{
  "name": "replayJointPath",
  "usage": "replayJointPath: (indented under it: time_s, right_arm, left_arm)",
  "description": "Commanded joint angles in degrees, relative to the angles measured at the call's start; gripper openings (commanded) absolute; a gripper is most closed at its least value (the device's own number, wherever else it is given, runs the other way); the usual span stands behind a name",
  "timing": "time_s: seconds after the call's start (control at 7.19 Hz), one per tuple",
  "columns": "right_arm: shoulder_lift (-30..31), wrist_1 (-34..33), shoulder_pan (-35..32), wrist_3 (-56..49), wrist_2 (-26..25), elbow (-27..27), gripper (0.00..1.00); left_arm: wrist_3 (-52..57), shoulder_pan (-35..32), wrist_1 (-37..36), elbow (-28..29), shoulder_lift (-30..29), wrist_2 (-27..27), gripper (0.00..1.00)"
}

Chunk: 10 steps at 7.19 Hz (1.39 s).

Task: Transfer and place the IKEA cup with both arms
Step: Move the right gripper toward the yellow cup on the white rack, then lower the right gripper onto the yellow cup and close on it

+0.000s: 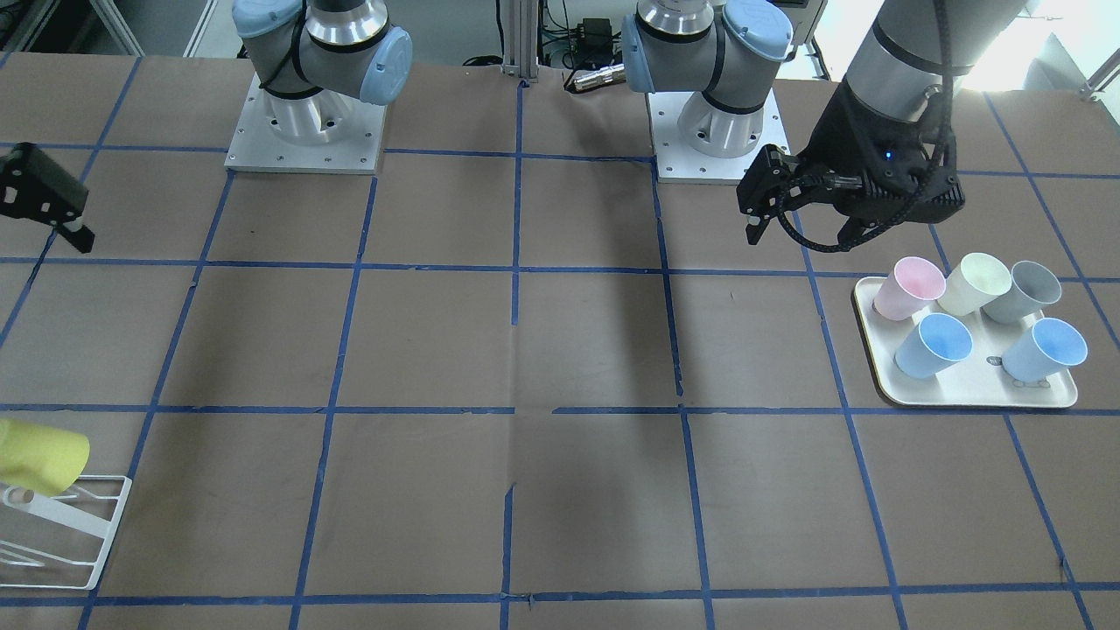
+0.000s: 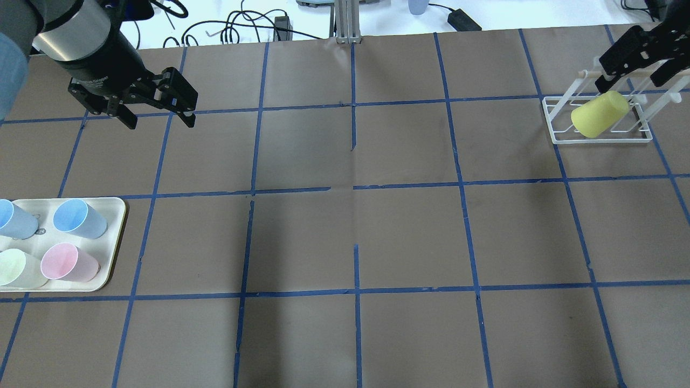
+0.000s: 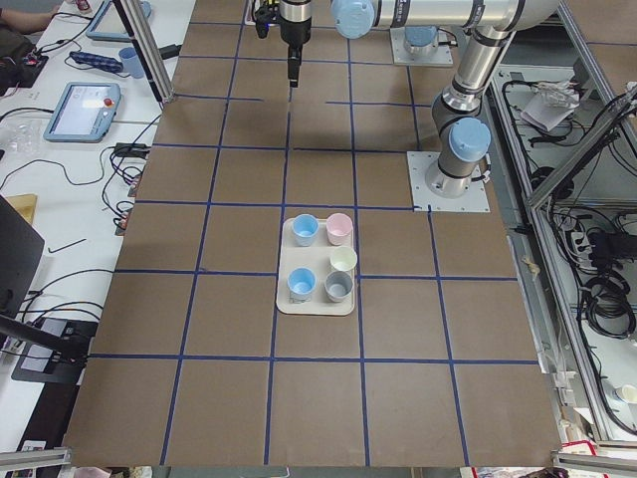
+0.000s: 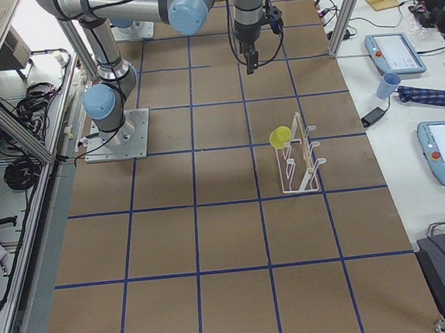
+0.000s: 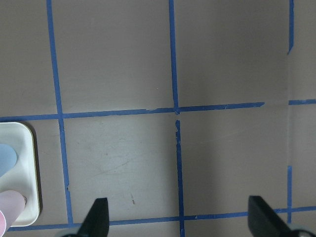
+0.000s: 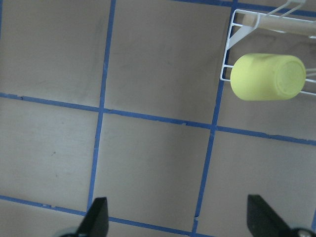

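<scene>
The lemon-yellow IKEA cup (image 2: 598,114) lies tilted on a white wire rack (image 2: 598,141) at the table's far right. It also shows in the front view (image 1: 39,455), the right side view (image 4: 280,136) and the right wrist view (image 6: 268,76). My right gripper (image 2: 628,86) hovers open and empty just beyond the rack, clear of the cup; its jaws stand wide apart in its wrist view (image 6: 180,219). My left gripper (image 2: 160,121) is open and empty above bare table at the far left, as its wrist view (image 5: 180,217) confirms.
A cream tray (image 2: 116,215) at the near left holds a pink cup (image 2: 67,262), a pale cream cup (image 2: 16,268), two light blue cups and a grey cup (image 1: 1024,291). Both arm bases (image 1: 302,131) stand at the robot's side.
</scene>
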<state>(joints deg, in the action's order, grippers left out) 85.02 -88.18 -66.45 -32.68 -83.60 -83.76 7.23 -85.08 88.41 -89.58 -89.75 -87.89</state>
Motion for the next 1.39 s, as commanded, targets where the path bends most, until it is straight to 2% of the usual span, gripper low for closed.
replayJointPath:
  time_s: [0.0,0.28,0.7,0.97,1.25]
  right_arm:
    - [-5.2,-5.1,5.3,-7.8,0.6,0.4,1.0]
    - [-7.1,-7.3,6.2,-21.4,0.6,-0.4,1.0]
    - [-10.6,-14.9,6.2,-42.2,1.7,-1.8,1.0]
    - [-13.5,-18.7,6.2,-48.5,2.0,-2.1,1.0]
    - [-15.3,-19.0,6.2,-49.0,3.1,-2.1,1.0]
  left_arm:
    - [0.0,0.0,0.0,0.0,0.1,0.0,1.0]
    - [0.0,0.0,-0.1,0.0,-0.1,0.0,1.0]
    - [0.0,0.0,-0.1,-0.1,-0.1,0.0,1.0]
    - [0.0,0.0,-0.2,0.1,-0.3,0.0,1.0]
    - [0.1,0.0,-0.1,-0.2,0.2,0.0,1.0]
